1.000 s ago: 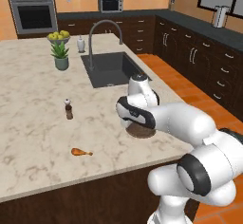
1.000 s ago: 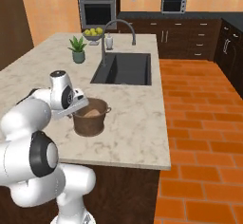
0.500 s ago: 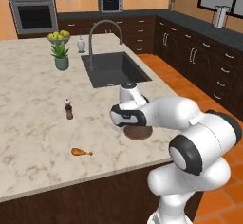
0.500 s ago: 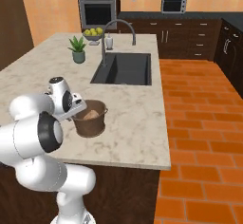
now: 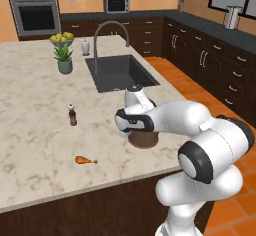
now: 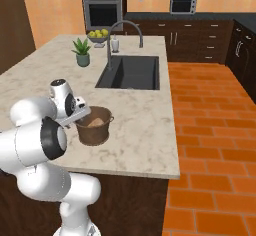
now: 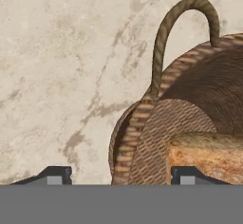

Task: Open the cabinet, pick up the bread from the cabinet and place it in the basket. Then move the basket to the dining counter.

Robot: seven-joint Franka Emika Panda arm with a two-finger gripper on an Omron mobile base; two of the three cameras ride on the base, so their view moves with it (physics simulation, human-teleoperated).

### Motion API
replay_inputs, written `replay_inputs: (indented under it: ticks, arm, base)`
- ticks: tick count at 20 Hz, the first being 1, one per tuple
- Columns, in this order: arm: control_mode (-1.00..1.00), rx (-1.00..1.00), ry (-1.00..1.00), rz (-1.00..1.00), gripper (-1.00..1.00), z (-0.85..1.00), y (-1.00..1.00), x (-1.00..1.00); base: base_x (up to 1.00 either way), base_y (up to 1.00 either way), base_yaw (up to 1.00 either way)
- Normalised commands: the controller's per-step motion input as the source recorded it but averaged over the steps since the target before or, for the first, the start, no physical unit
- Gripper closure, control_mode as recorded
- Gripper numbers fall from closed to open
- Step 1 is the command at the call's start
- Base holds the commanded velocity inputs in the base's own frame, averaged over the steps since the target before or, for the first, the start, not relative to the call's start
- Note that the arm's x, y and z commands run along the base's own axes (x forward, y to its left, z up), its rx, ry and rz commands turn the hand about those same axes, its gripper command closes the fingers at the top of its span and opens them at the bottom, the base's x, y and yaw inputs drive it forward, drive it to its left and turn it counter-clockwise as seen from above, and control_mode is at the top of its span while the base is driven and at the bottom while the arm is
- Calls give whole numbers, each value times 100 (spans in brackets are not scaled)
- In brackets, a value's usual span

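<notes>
The round brown basket [image 5: 144, 140] [image 6: 94, 130] [image 7: 190, 104] stands on the beige marbled dining counter [image 5: 30, 105] [image 6: 145, 130] [image 7: 57, 52], near its front edge. The pale tan bread [image 6: 93, 122] [image 7: 209, 154] lies inside it. My gripper [image 5: 133, 126] [image 6: 83, 116] [image 7: 121, 174] hangs at the basket's left rim, open. In the hand view the fingertips stand wide on either side of the rim without touching it, and the basket's rope handle arches above. Dark brown cabinets are in view.
A dark sink [image 5: 120, 72] [image 6: 131, 72] with an arched faucet [image 5: 107, 27] lies beyond the basket. An orange-brown drumstick [image 5: 86, 160] and a small bottle [image 5: 73, 115] sit to the left. A potted plant [image 5: 64, 60] [image 6: 82, 51] and fruit bowl [image 5: 62, 39] stand farther back.
The jaws, open in the earlier frames, are still open. The basket stays put on the counter, and the arm has barely shifted.
</notes>
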Motion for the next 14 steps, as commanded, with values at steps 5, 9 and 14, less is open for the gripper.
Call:
replay_inputs:
  ticks: [5,9,14]
  arm:
    - [-100,11,6,-5,-100,97,-1,-16]
    - [-100,9,1,-7,-100,100,0,-64]
    - [-100,3,-1,-11,-100,100,0,-98]
  base:
    - [0,0,0]
    - [0,0,0]
    - [0,0,0]
